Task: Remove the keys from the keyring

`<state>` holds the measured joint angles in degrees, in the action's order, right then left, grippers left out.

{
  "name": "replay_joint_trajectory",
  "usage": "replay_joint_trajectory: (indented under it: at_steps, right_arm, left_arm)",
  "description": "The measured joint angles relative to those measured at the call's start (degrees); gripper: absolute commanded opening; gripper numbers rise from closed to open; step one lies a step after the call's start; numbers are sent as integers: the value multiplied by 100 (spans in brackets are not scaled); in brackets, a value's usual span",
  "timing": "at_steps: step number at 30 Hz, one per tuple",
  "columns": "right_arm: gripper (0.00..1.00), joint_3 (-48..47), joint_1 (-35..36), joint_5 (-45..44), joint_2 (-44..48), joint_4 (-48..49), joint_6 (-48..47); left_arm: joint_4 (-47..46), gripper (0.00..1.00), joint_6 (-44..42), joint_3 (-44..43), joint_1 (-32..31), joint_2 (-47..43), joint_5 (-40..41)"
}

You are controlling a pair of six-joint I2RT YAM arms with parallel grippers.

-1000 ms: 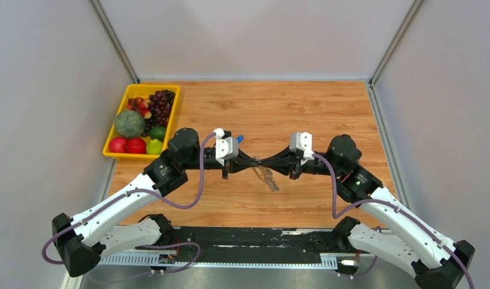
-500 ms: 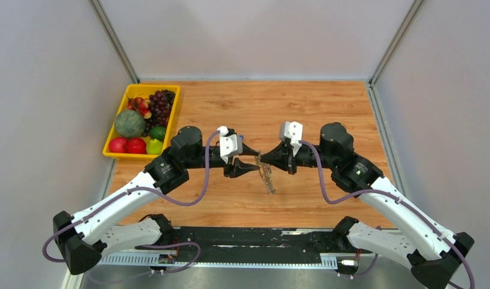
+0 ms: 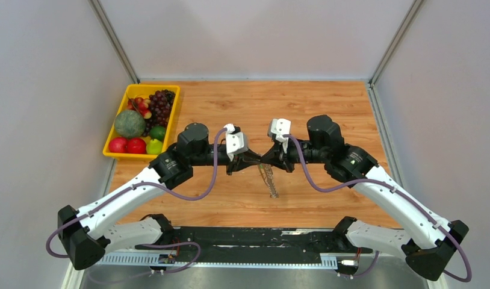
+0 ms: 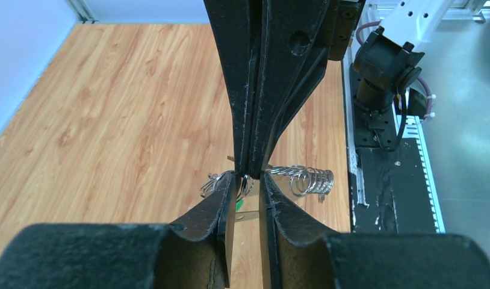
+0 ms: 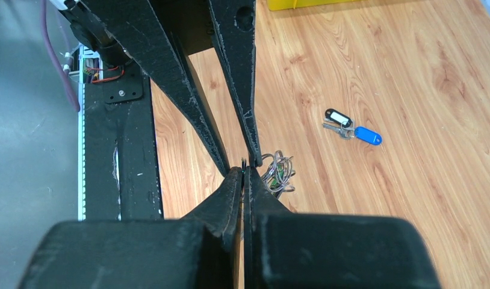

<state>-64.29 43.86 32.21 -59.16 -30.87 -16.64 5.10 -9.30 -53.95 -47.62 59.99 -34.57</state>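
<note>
1. Keyring (image 3: pixel 268 179): one thin silvery wire loop, partly coiled, with a small green tag. It hangs mid-scene above the table (image 3: pixel 327 108), where your two grippers meet. Whether its lower end touches the wood cannot be told.
2. Your right gripper (image 5: pixel 243 174) has its fingers pressed together, pinching the top of the wire.
3. Your left gripper (image 4: pixel 247 188) has its fingers narrowly spread. Their tips sit on either side of the right fingertips and the wire, and they do not look clamped.
4. Expect the keyring to be light, springy and slippery, and likely to swing and twist. Take hold of bare wire just beside the pinch, not the tag or the loose coils.
5. Keys (image 5: pixel 353 128): two lie on the table, well apart from the keyring and touching each other. One is blue (image 5: pixel 368 136) and one is black-and-white (image 5: pixel 338 115). Whether any hang on the wire cannot be told.
6. Count: one keyring, two keys in view, two grippers, and one yellow tray (image 3: pixel 152 87) of fruit at far left.
</note>
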Motion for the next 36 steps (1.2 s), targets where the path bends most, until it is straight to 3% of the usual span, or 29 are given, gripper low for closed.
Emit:
replay_joint_trajectory:
  at_steps: [2, 9, 15, 19, 24, 29, 30, 34, 36]
  right_arm:
    - [0, -7, 0, -28, -7, -59, -17]
    - [0, -15, 2, -44, -13, -186, -46]
    - [0, -28, 24, -57, 2, -188, -44]
    - [0, -28, 24, -68, 22, -188, -44]
    - [0, -26, 22, -85, 63, -181, -39]
    - [0, -26, 28, -37, 87, -177, -37]
    - [2, -26, 28, -24, 90, -170, -33]
    - [29, -26, 28, -17, 129, -157, 15]
    - [35, -26, 28, -28, 170, -87, 44]
  left_arm:
    - [20, 25, 4, -2, 0, 39, -48]
    - [35, 41, 2, -20, 0, 155, -107]
    - [55, 44, -2, -20, 0, 179, -94]
    - [63, 36, -7, -20, 0, 177, -92]
    - [92, 6, -7, -22, -2, 177, -140]
    - [131, 0, -17, -33, -2, 181, -223]
    - [129, 0, -17, -39, 2, 184, -245]
    - [133, 0, -7, -61, 2, 184, -313]
    - [166, 0, -7, -63, 2, 184, -315]
